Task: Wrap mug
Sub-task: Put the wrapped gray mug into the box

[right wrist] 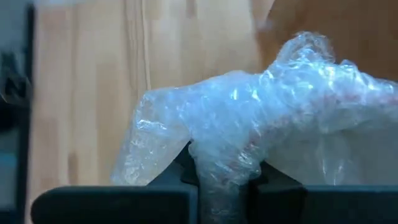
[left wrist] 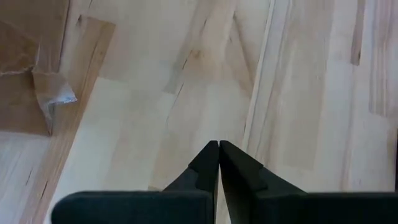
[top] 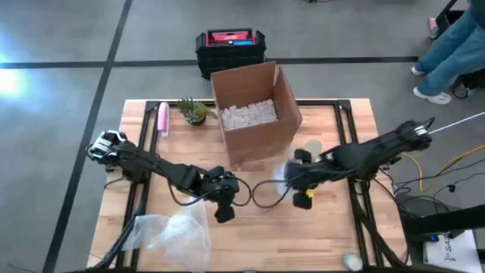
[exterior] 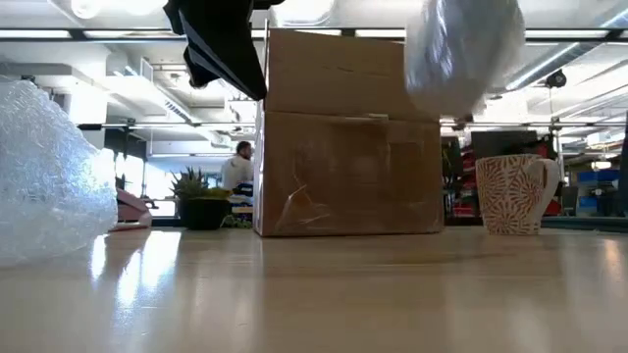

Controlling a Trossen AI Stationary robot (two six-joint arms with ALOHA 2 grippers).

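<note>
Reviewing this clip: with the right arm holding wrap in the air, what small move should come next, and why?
Probably carry the bubble wrap sideways to the mug and lower it. The right gripper is shut on the wrap, lifted off the table beside the cardboard box, while the mug stands bare and upright. The left gripper is shut, empty, over bare wood.

Overhead camera looks down at a slant; low camera sits level on the table [exterior: 314,294]. Both show the box [top: 254,110]. Wrist cameras look close at tabletop.
</note>
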